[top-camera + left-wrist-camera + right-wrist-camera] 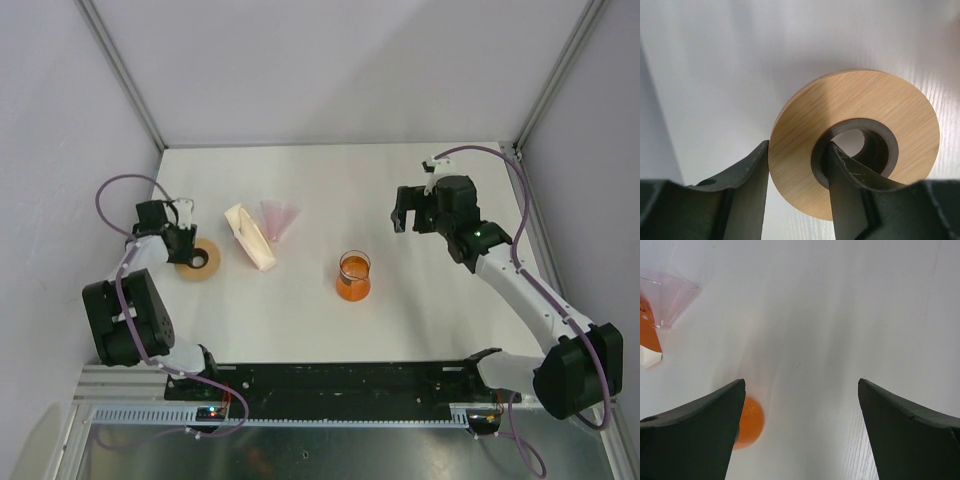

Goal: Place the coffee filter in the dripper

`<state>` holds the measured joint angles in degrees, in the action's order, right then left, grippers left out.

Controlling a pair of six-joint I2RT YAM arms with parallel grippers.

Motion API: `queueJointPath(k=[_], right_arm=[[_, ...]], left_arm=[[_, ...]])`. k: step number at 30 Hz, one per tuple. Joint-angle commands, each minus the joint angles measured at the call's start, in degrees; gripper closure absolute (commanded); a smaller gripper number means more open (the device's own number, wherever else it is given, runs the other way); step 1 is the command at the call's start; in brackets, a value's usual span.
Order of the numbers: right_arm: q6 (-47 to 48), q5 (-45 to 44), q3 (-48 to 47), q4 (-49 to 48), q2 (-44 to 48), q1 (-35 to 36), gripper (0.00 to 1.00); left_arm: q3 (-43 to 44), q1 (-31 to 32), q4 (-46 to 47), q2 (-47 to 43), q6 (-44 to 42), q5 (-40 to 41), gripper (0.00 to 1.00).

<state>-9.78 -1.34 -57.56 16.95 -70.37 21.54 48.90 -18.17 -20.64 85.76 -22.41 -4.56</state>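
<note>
The dripper (281,217), a translucent pink cone, lies on its side on the table behind the middle; its rim also shows in the right wrist view (666,294). No single white paper filter shows. A thick cream stack of folded filters (250,237) lies just left of the dripper. My left gripper (187,244) is shut on a wooden ring (201,260), with one finger on its outer edge and the other in its dark hole (860,150). My right gripper (401,216) is open and empty above bare table, to the right of the dripper.
A small clear beaker with orange liquid (354,277) stands in the middle, between the arms; it shows as an orange round shape beside my right gripper's left finger (749,422). Walls close the table at the back and both sides.
</note>
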Motion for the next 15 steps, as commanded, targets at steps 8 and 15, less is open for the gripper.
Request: queueJointPath(k=[8,15], right_arm=[[2.1,-0.5,-2.5,2.1,5.0,1.8,0.01],[2.4,1.7,-2.5,3.2,7.5,2.2,0.01]], left_arm=[[9.7,0.1,-3.7,-8.4,2.6,-2.8,1.0],[15.4,8.0,-7.0,-13.5,5.4,-2.6,1.0]])
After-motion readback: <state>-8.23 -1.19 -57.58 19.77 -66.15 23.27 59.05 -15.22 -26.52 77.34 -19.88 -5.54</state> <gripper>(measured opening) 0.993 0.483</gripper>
